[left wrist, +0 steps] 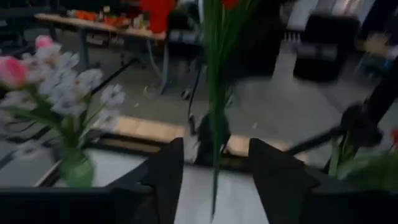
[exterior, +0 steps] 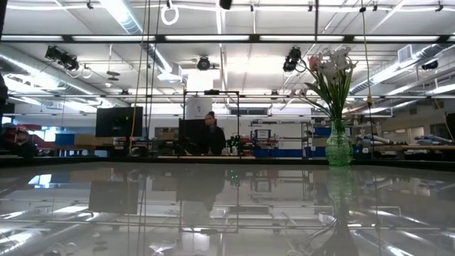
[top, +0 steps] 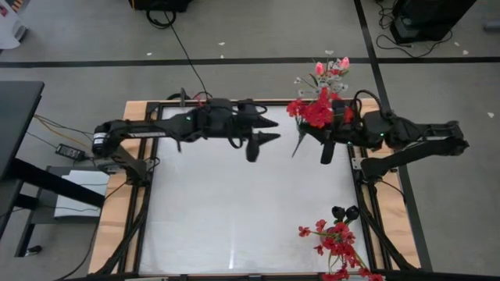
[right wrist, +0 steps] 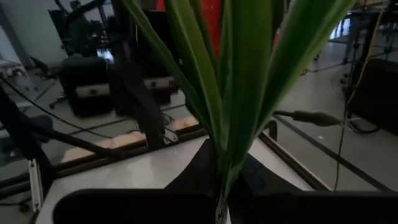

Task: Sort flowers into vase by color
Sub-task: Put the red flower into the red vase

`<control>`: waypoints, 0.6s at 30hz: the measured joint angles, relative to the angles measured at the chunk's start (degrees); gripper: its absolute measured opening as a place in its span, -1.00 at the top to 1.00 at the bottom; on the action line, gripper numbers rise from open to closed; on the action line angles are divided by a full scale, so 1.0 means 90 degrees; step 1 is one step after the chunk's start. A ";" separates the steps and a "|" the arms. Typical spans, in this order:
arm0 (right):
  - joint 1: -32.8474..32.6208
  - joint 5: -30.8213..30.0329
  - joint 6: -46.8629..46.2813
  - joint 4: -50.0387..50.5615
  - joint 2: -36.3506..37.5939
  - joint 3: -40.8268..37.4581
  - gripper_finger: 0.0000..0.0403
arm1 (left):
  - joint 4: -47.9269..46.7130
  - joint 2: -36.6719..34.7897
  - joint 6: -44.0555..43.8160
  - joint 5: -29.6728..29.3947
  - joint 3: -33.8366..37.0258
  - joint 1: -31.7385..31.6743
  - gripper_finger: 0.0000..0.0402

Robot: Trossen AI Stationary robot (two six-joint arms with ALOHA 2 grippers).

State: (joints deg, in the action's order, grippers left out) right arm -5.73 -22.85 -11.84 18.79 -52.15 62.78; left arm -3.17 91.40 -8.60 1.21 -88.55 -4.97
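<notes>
**Red stem in my right gripper, left fingers apart**

My left gripper (top: 264, 135) hangs over the middle of the white table (top: 234, 226), near its far edge, pointing toward my right arm. Its two fingers (left wrist: 163, 180) stand spread, with nothing between them that they press on; in my left wrist view a green stem (left wrist: 216, 124) hangs in the gap ahead of them, touching neither finger as far as I can see.

Further right, my right gripper (top: 326, 151) is at the table's far right part. Its fingers are pinched tight on the stem of a red flower cluster (top: 316, 112), whose blooms sit just above the gripper in the high view. In my right wrist view the long green leaves (right wrist: 242, 93) rise straight up from between the closed fingers.

Just behind that cluster, at the far right corner, stands a green glass vase (exterior: 338, 148) holding pink tulip buds (top: 320, 68) and white sprays (exterior: 333, 60).

At the near right corner of the table lie more red flowers (top: 337, 243), with small dark buds (top: 345, 211) beside them, well apart from both of my grippers.
</notes>
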 joint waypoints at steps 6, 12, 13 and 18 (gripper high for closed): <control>-0.0003 -0.0007 -0.0007 0.0879 0.0598 0.0000 0.92 | -0.1677 -0.0729 0.0416 -0.0002 0.0000 -0.0287 0.00; -0.0008 0.0556 0.0000 0.1677 0.1242 0.0000 0.92 | -0.2548 -0.1377 0.0543 -0.0049 0.0027 -0.0495 0.00; -0.0010 0.0686 0.0000 0.1776 0.1346 0.0000 0.92 | -0.2557 -0.1507 0.0578 -0.0146 0.0134 -0.0516 0.00; -0.0015 0.0941 -0.0133 0.2111 0.1890 0.0000 0.92 | -0.1743 -0.2397 0.0224 -0.0483 0.1452 -0.0697 0.00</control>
State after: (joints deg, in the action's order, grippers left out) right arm -5.87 -14.38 -13.03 37.79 -35.14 62.78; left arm -18.86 69.82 -6.58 -3.13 -75.48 -11.24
